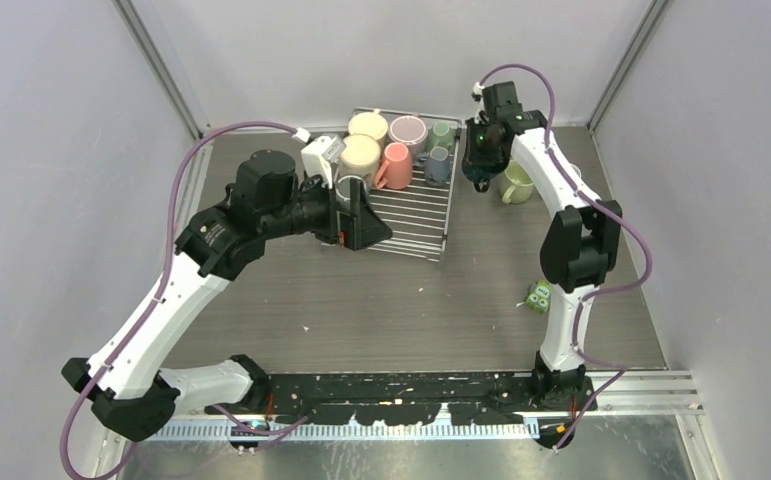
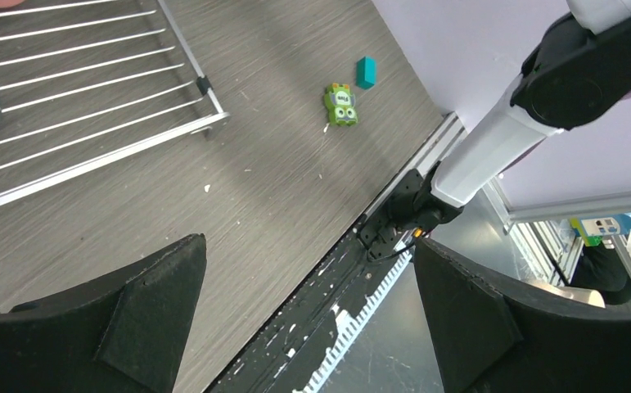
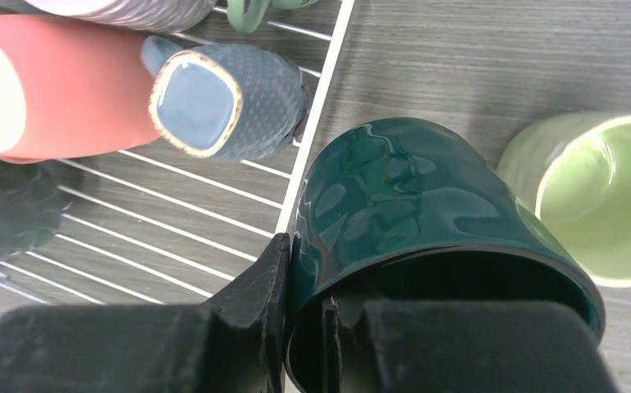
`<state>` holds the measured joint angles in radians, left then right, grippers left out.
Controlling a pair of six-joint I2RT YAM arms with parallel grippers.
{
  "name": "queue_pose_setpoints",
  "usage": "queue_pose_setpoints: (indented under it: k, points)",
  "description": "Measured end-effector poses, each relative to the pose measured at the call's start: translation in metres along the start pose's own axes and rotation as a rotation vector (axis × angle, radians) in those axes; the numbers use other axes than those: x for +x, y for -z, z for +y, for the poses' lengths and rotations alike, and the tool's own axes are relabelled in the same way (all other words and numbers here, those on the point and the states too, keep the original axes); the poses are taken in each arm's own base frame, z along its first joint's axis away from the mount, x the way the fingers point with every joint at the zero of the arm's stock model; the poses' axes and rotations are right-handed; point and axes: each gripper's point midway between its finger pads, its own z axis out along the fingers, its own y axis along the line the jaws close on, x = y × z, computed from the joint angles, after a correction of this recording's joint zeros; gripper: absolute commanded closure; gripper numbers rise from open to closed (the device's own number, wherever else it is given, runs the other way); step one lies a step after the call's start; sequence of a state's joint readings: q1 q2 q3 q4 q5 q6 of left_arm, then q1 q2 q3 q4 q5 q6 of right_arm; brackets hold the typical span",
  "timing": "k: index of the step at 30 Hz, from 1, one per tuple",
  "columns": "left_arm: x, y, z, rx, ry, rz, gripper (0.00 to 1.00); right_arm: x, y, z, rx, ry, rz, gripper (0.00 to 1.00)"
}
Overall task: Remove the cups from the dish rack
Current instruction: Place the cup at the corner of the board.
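The right gripper (image 3: 304,327) is clenching the wall of a dark teal mug (image 3: 410,196), one finger outside and one inside the rim. It is holding the mug at the right rim of the dish rack (image 3: 312,139), next to a pale green mug (image 3: 598,196) standing on the table, probably so the unloaded cups gather on that side. The left gripper (image 1: 361,222) is hanging released over the rack's near left part, seemingly waiting its turn. Several mugs, including a salmon one (image 1: 394,165), are sitting crowded at the far end of the rack.
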<state>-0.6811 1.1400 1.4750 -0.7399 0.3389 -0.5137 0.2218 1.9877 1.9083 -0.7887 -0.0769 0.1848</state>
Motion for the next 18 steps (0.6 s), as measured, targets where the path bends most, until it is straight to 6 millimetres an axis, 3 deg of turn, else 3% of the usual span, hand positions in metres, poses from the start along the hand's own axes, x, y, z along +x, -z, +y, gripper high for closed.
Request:
queue_pose_setpoints:
  k: [5,6,18]
  points:
    - [0.006,0.001,0.006,-0.023,-0.008,0.021,0.00,0.005,-0.032,-0.007,0.010,0.053,0.053,0.99]
    - [0.008,0.001,0.008,-0.035,-0.011,0.029,0.00,0.012,-0.048,-0.011,0.017,0.074,0.087,0.99]
    - [0.005,0.000,0.012,-0.059,-0.026,0.035,0.00,0.037,-0.085,-0.023,0.040,0.109,0.199,0.99]
